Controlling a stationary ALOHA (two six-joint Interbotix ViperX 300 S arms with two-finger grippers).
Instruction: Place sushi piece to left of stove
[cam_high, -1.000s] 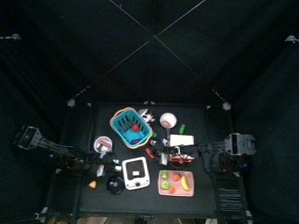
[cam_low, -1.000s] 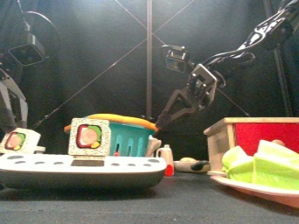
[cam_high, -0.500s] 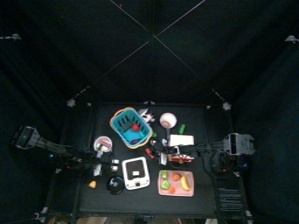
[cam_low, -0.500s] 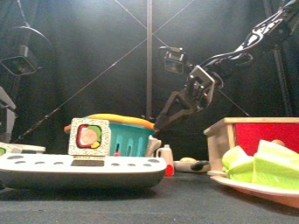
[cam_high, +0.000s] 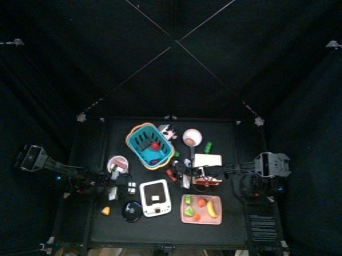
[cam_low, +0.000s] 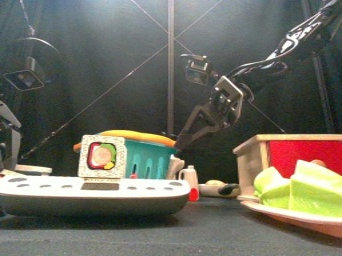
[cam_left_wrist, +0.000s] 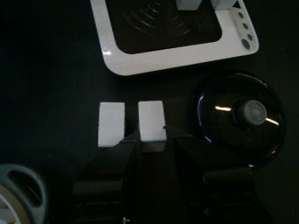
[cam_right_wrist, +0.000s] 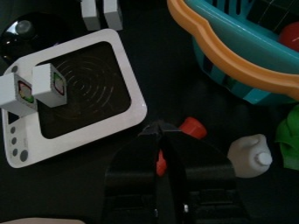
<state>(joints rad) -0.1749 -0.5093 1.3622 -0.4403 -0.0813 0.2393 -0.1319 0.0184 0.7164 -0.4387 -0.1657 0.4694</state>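
Observation:
The white stove (cam_high: 156, 197) lies at the table's front middle and has two sushi pieces (cam_low: 100, 155) standing on it. In the left wrist view the stove (cam_left_wrist: 176, 31) is ahead of my left gripper (cam_left_wrist: 151, 144). Two white sushi pieces lie side by side left of the stove. My left gripper's jaws close on the end of the nearer sushi piece (cam_left_wrist: 152, 122), and the other piece (cam_left_wrist: 111, 124) lies beside it. My right gripper (cam_right_wrist: 163, 140) is shut and empty, hovering between the stove (cam_right_wrist: 76, 83) and the blue basket (cam_right_wrist: 251, 44).
A black round lid (cam_left_wrist: 243, 114) lies near the sushi pieces. The pink tray (cam_high: 201, 208) of toy foods is right of the stove. A small red thing (cam_right_wrist: 193, 129) and a white bottle (cam_right_wrist: 247, 153) lie under the right gripper. The blue basket (cam_high: 150, 145) stands behind the stove.
In the front view the sushi piece seen at the stove's left end has gone down and left out of sight. The left arm has lowered. The right arm has not moved.

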